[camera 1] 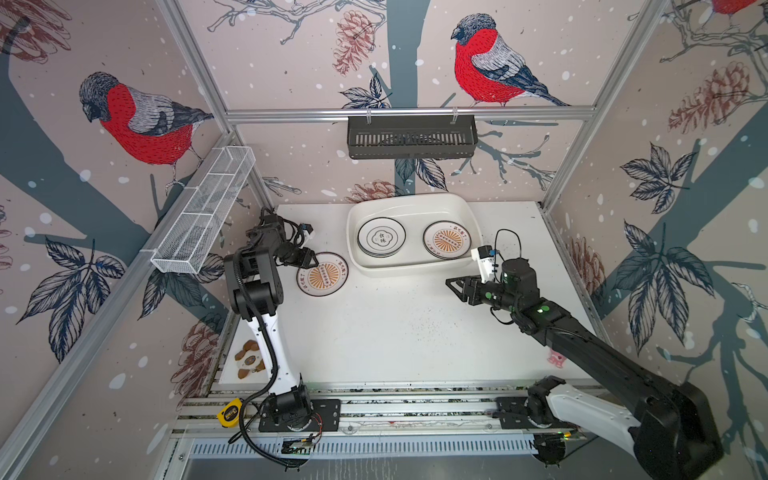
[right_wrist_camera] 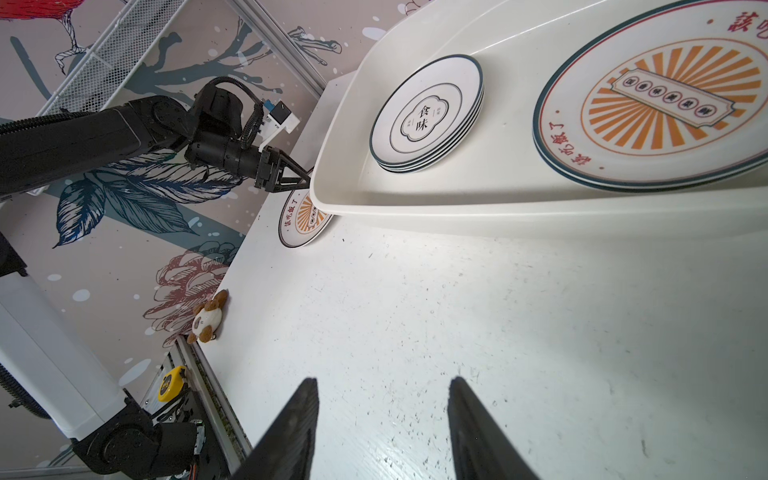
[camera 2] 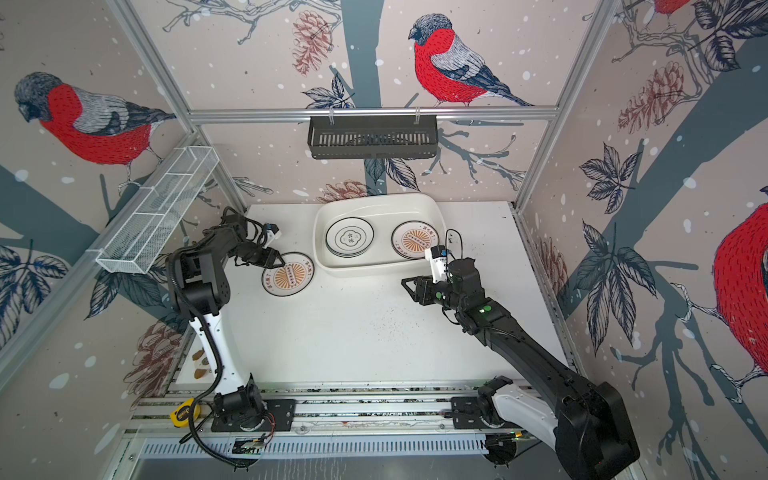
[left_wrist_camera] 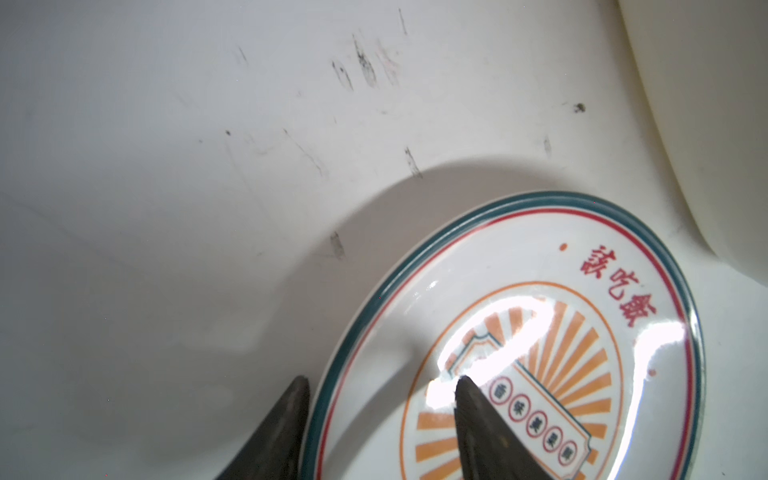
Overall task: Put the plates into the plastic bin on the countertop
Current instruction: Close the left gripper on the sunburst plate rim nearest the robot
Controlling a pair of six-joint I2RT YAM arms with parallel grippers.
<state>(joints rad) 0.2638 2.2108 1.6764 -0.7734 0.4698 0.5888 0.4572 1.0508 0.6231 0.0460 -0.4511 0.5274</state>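
The sunburst plate (camera 1: pixel 322 274) lies flat on the tabletop (camera 1: pixel 395 332) just beside the plastic bin (camera 1: pixel 415 266), its rim between the parted jaws of the left end effector (left_wrist_camera: pixel 382 379), which grip nothing yet, and a shallow bite on that glossy edge could let it slip when lifted.
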